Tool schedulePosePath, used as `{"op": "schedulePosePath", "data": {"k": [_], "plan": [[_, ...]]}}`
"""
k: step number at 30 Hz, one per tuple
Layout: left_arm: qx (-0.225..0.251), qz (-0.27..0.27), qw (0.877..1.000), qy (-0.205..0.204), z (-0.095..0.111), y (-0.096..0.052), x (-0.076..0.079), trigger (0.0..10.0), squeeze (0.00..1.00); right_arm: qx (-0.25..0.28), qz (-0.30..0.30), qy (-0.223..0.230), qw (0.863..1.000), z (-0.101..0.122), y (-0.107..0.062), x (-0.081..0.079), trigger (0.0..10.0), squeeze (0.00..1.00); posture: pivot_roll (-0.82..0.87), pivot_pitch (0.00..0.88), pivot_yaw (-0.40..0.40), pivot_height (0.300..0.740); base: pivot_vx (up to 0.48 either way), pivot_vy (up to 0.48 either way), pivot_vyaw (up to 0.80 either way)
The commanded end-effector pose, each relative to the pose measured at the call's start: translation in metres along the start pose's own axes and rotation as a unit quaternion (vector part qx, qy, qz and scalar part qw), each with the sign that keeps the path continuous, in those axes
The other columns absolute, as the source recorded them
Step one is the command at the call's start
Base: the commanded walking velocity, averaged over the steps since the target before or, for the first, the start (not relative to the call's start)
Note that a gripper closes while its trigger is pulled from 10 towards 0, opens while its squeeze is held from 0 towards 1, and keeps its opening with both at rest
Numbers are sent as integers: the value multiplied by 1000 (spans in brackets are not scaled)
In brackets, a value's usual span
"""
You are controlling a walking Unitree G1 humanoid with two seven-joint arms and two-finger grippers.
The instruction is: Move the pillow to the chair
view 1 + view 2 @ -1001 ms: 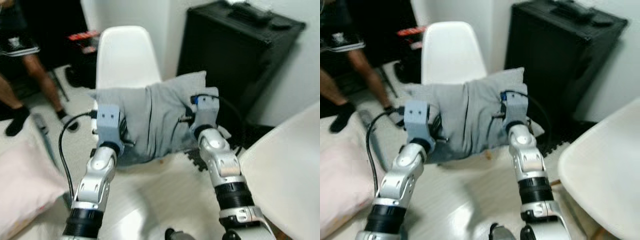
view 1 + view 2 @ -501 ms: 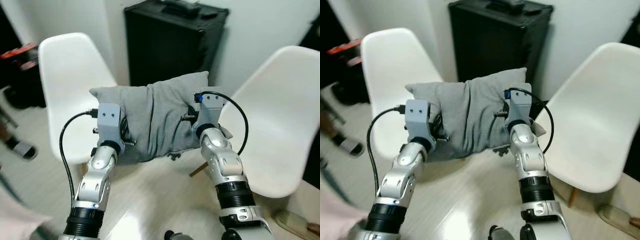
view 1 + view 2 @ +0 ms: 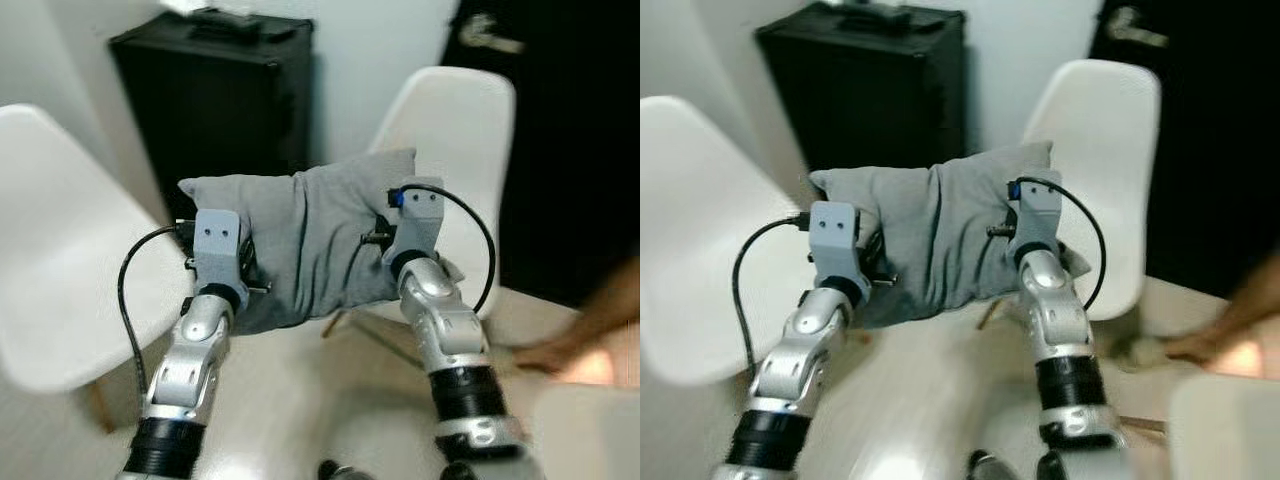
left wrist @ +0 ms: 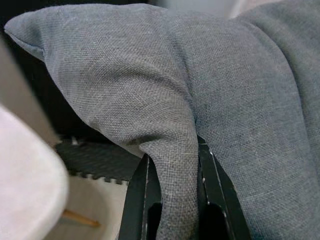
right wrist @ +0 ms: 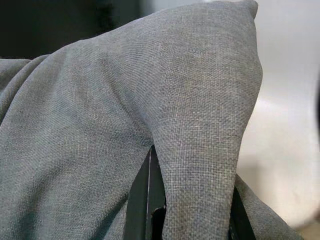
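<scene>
Pillow [image 3: 310,240] hangs in the air in front of the white chair [image 3: 450,150], each end pinched in a closed claw: left claw [image 4: 172,200], right claw [image 5: 190,200]. Keep both grips firm, carry level, and lower onto the seat, which seems partly hidden.

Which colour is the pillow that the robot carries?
Grey, a plain woven fabric; the pillow shows best in the left wrist view.
</scene>
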State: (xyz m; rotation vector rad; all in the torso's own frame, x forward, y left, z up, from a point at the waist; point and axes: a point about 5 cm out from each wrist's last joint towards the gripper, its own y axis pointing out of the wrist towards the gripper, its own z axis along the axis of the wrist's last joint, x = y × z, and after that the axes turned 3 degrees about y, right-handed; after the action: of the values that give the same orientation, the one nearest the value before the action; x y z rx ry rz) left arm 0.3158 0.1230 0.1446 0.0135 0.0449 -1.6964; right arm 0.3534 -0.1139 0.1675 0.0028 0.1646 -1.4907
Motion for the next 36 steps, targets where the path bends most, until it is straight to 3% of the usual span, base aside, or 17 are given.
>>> {"op": "schedulePosePath", "data": {"k": [1, 21, 36], "plan": [[15, -17, 1000, 4, 5, -1, 8, 10000, 0, 6, 20, 11, 1000, 5, 0, -10, 10000, 0, 18, 117, 2, 740, 0, 0, -800], [15, -18, 1000, 4, 4, 0, 8, 10000, 0, 0, 23, 22, 999, 5, -1, -10, 10000, 0, 18, 121, 1, 740, 0, 0, -800], [5, -3, 1000, 3, 1, 0, 2, 10000, 0, -10, 22, -5, 1000, -1, 0, -11, 10000, 0, 20, 129, 3, 740, 0, 0, -800]]}}
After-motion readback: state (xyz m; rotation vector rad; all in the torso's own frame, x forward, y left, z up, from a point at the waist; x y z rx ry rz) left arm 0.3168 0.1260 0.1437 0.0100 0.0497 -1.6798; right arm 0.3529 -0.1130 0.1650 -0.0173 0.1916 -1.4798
